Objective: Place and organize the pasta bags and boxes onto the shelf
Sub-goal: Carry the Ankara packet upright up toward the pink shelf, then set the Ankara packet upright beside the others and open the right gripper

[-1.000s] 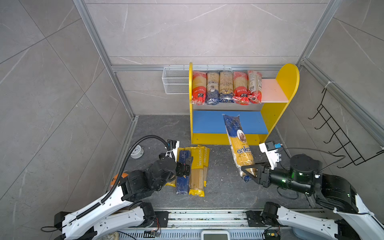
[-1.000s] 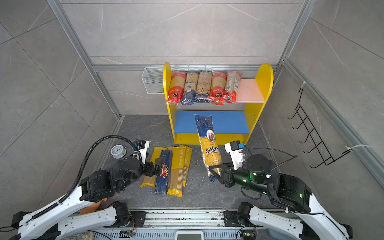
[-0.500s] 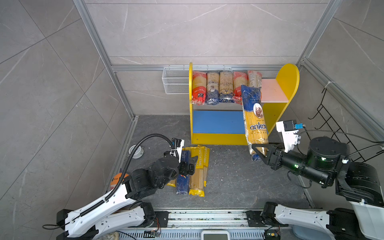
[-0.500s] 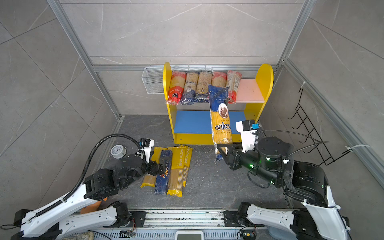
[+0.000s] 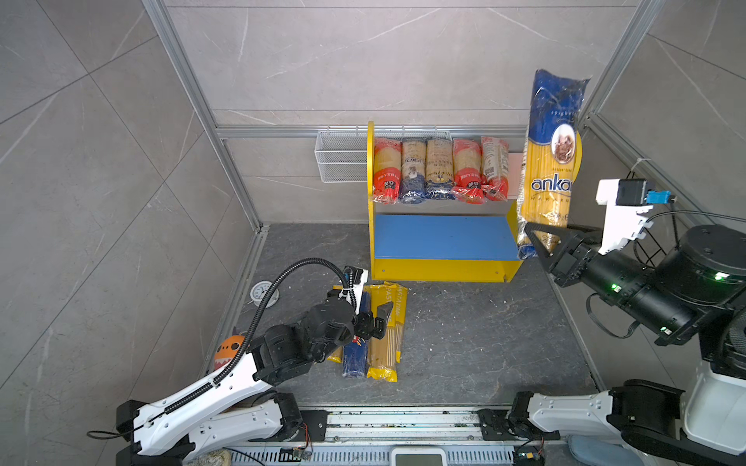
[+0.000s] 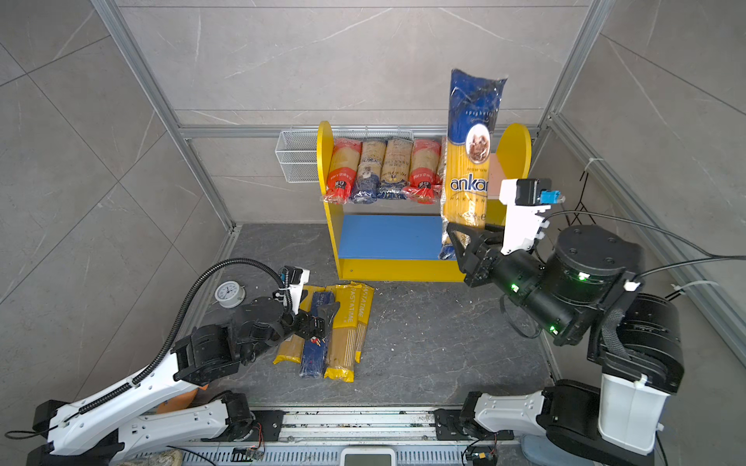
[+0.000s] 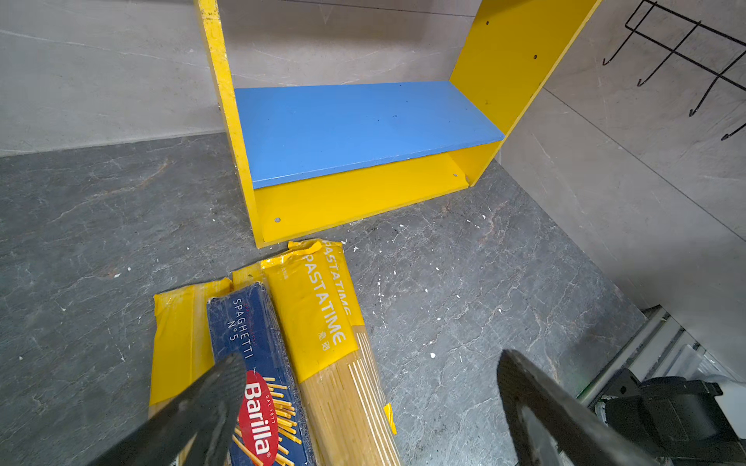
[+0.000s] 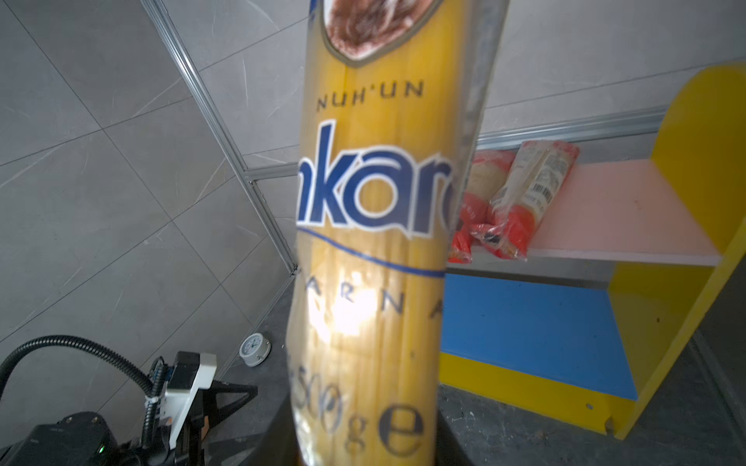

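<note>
Grip check: your right gripper clamps the Ankara spaghetti bag upright beside the shelf, probably for clearance; left gripper gapes wide.

My left arm has a white moulded shell dotted with small dark screw holes, black joint housings, and a ribbed black cable hose arching over it. My right arm matches: white lower shell, then bulky black cylindrical motor housings carrying small green lights. Each wrist bears a white bracket with a black camera; the right wrist camera has a bright blue plug. My left gripper and right gripper have matte black, wedge-shaped fingers with finely textured faces. Both black bases sit bolted on a silver rail along the surface's near edge. A thin black wire loops beneath my right forearm.
</note>
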Controlling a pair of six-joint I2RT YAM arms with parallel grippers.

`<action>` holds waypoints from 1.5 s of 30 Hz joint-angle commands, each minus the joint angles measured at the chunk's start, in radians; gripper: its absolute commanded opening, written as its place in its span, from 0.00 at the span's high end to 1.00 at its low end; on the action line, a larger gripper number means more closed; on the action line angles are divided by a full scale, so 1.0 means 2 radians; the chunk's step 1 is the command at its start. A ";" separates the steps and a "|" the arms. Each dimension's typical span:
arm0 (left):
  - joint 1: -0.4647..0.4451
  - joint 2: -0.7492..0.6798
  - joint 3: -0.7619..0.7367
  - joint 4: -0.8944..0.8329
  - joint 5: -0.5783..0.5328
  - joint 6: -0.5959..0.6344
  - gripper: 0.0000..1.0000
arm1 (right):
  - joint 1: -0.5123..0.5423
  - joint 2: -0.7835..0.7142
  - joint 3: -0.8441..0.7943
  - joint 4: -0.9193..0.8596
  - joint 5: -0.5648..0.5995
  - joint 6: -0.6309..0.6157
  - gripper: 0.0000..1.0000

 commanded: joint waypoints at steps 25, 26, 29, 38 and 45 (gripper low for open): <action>0.001 0.015 0.018 0.026 -0.017 0.037 0.00 | -0.102 0.111 0.109 0.065 -0.030 -0.051 1.00; 0.001 0.013 0.017 0.025 -0.017 0.037 0.00 | -0.113 0.116 0.108 0.064 -0.040 -0.046 1.00; 0.001 0.007 0.016 0.018 -0.035 0.040 0.00 | -0.152 0.128 0.105 0.071 -0.080 -0.037 1.00; 0.003 -0.003 0.014 0.007 -0.065 0.061 0.00 | -0.376 0.206 0.196 0.062 -0.289 0.012 1.00; 0.009 0.024 0.040 0.000 -0.071 0.082 0.00 | -0.507 0.288 0.228 0.102 -0.407 0.039 1.00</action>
